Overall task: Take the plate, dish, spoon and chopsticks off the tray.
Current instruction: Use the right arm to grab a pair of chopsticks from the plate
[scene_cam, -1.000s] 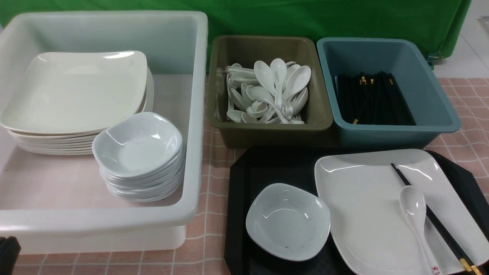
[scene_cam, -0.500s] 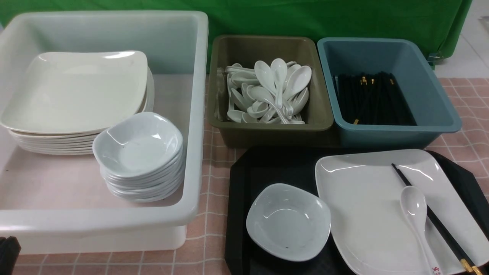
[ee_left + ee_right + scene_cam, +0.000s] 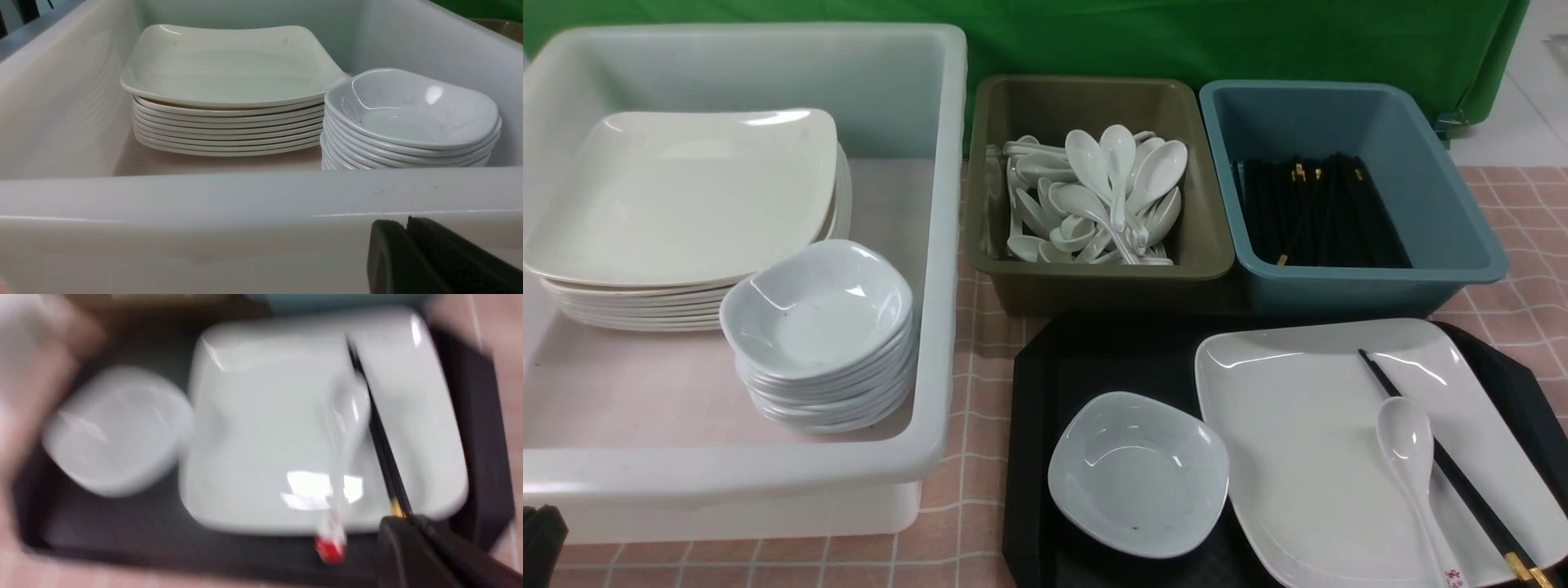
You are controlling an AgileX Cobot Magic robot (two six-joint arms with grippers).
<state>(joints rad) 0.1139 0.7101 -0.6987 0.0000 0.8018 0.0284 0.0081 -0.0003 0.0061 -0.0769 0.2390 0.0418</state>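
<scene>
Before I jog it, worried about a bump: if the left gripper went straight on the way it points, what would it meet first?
Most likely the near wall of the white tub, straight ahead of the shut left gripper; the gap is hard to judge.

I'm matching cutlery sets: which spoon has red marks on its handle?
The spoon lying on the plate beside the chopsticks, on the tray: red shows at its handle end. Those piled in the olive tub look plain white.
</scene>
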